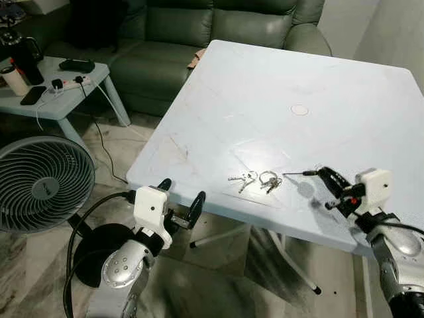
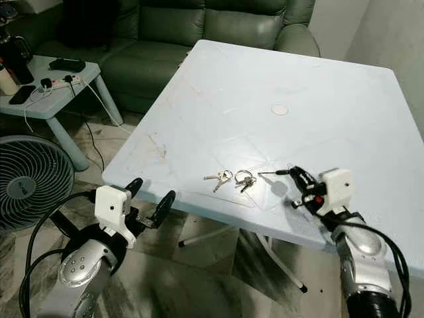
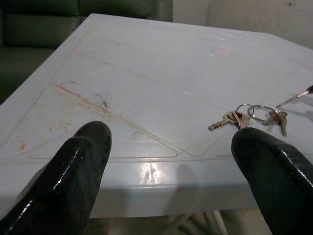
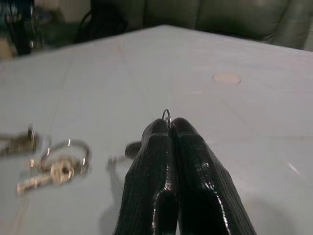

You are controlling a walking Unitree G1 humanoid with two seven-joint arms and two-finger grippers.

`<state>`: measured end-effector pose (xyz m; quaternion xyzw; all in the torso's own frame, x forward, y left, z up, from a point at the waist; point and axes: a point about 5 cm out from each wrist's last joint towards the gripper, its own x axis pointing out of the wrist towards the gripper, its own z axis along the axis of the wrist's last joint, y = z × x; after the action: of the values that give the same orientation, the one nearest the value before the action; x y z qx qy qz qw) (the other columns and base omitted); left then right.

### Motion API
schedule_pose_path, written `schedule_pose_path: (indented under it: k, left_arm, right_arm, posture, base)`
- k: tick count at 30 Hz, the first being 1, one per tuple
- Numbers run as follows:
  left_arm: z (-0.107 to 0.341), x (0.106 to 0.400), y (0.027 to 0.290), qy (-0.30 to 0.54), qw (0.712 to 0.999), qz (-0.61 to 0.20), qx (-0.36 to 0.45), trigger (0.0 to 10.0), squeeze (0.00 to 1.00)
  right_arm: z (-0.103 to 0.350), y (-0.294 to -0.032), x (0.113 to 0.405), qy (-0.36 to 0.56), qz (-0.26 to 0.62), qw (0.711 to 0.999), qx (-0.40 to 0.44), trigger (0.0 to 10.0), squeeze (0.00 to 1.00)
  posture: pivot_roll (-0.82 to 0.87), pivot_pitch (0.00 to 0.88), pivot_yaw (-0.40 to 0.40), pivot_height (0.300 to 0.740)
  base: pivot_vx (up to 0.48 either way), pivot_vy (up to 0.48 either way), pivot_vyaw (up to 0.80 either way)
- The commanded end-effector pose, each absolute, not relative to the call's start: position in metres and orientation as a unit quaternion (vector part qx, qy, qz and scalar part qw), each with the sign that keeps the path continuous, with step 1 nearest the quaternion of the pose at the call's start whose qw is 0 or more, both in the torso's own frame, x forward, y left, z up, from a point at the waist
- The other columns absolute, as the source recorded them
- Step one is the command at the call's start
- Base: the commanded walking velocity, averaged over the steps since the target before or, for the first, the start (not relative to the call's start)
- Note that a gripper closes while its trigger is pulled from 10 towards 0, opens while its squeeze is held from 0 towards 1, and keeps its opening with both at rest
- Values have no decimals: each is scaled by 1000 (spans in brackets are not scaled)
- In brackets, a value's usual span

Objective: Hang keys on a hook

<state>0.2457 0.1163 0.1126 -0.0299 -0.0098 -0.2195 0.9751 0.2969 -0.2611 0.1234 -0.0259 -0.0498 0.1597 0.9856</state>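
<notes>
Two bunches of keys on rings (image 1: 255, 180) lie flat on the pale blue table (image 1: 298, 79), near its front edge. Just right of them my right gripper (image 1: 322, 171) hovers low over the table, shut on the ring of a black-headed key whose blade points left toward the other keys. In the right wrist view the fingertips (image 4: 161, 132) are pressed together with a wire loop at their tip, and the keys (image 4: 51, 166) lie beside them. My left gripper (image 1: 181, 192) is open at the table's front edge, left of the keys (image 3: 249, 117).
A standing fan (image 1: 40, 182) is on the floor at the left, its cable trailing by my left arm. Behind it is a small side table (image 1: 79, 89) with a phone and a power strip. A green sofa (image 1: 199, 40) stands beyond the table.
</notes>
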Motion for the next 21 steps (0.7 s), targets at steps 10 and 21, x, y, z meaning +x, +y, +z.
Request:
schedule_pose_path:
  k: [10, 21]
  left_arm:
    - [125, 260, 127, -35, 980, -193, -26, 10000, 0]
    - [151, 283, 147, -76, 985, -142, -56, 10000, 0]
  right_arm:
    - [186, -253, 308, -165, 111, 978, 61, 0, 0]
    - [210, -221, 299, -208, 115, 967, 96, 10000, 0]
  posture:
    - [-14, 71, 8, 732]
    - [-15, 28, 4, 732]
  base:
    - [0, 0, 0]
    - [0, 0, 0]
